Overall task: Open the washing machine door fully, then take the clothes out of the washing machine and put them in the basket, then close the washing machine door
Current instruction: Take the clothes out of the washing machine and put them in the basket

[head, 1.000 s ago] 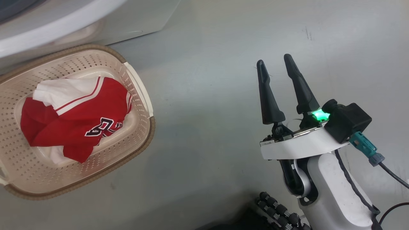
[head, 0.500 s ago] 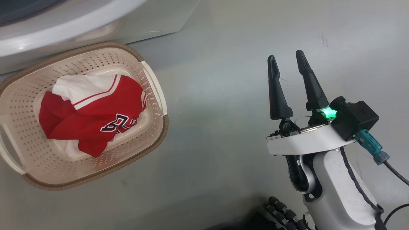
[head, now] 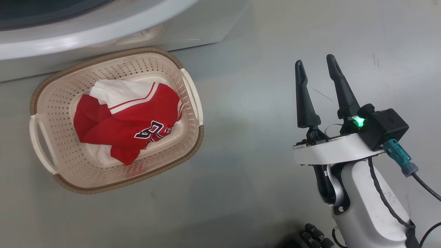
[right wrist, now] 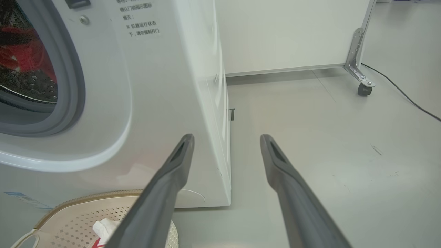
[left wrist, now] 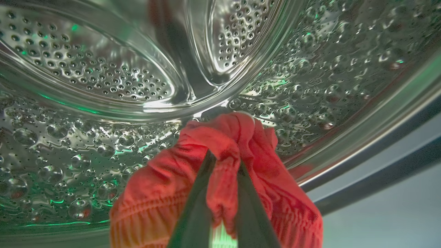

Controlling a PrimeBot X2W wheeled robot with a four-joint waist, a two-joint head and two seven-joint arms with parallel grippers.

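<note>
Left wrist view: left fingers (left wrist: 207,167) clamp clothes (left wrist: 220,137) inside drum (left wrist: 103,69); right fingers (head: 300,75) spread near basket (head: 113,174).

left hand (left wrist: 225,160): seemingly clamped on clothes (left wrist: 162,193) | right hand (head: 314,61): fingers (head: 305,103) spread

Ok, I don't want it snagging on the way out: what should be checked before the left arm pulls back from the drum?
1. Left gripper shut on the red cloth: ok.
2. Red cloth free of the drum: cannot tell, its lower part runs out of view.
3. Basket in front of the washing machine: ok.
4. Room beside the jersey in it: ok.
5. Right gripper open, apart from the basket: ok.
</note>
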